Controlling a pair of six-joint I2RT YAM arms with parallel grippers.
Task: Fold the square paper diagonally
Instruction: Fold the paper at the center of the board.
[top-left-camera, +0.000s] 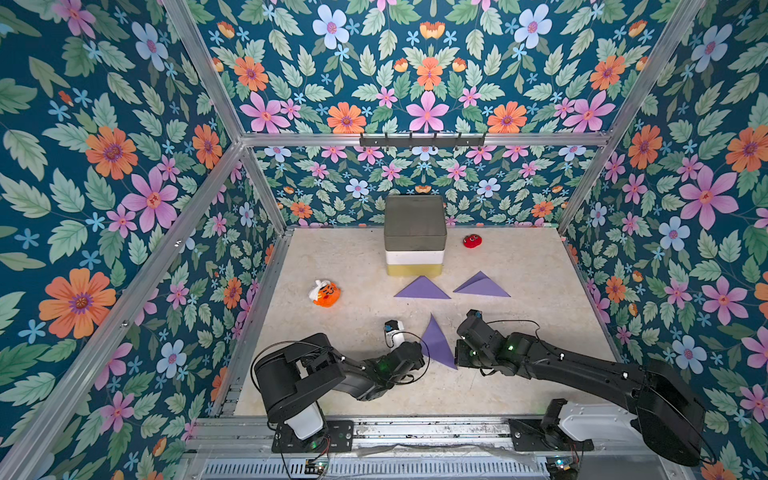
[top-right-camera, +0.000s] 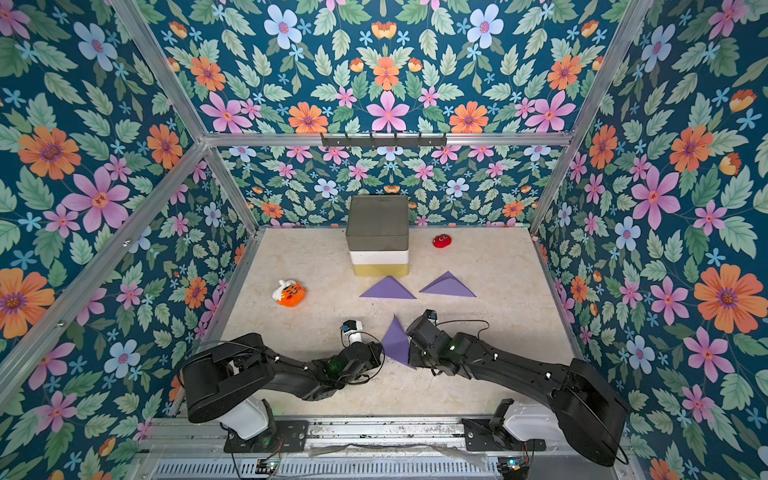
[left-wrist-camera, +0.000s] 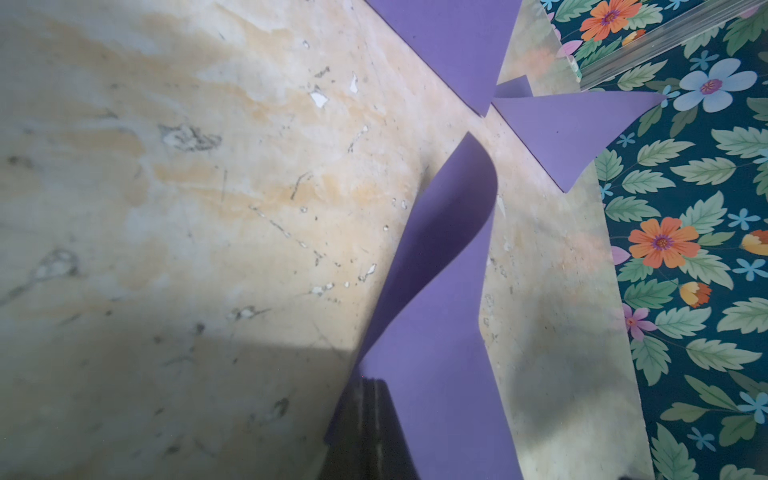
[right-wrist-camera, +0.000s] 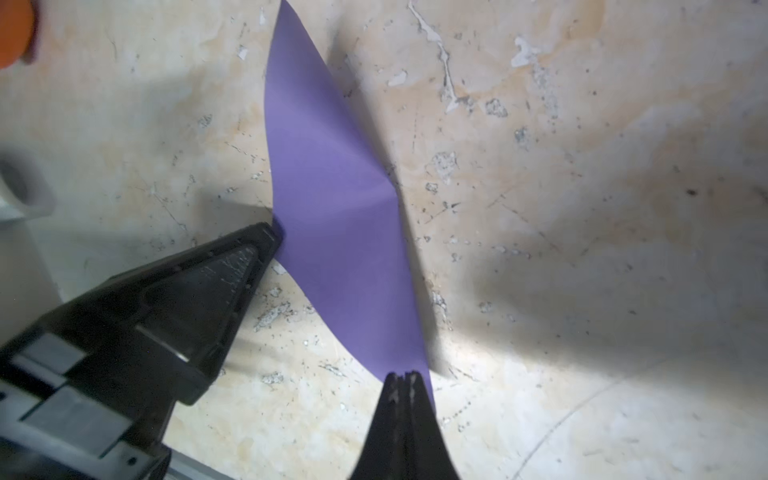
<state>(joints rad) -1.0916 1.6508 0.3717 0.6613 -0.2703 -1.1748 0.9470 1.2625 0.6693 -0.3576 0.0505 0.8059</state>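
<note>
While both grippers are clamped on it, the purple paper (top-left-camera: 437, 347) sits bowed and partly lifted off the table (top-left-camera: 519, 374), near the front, right between the two arms. Its long axis runs from a free tip pointing toward the back wall down to the near corner, which the right gripper (right-wrist-camera: 405, 384) pinches shut. The left gripper (right-wrist-camera: 271, 236) is closed on a corner at the sheet's left side. Neither arm is nearer; I'd guess the fold depends on carrying that side corner over the long axis. Two folded triangles (top-left-camera: 423, 289) lie well behind.
</note>
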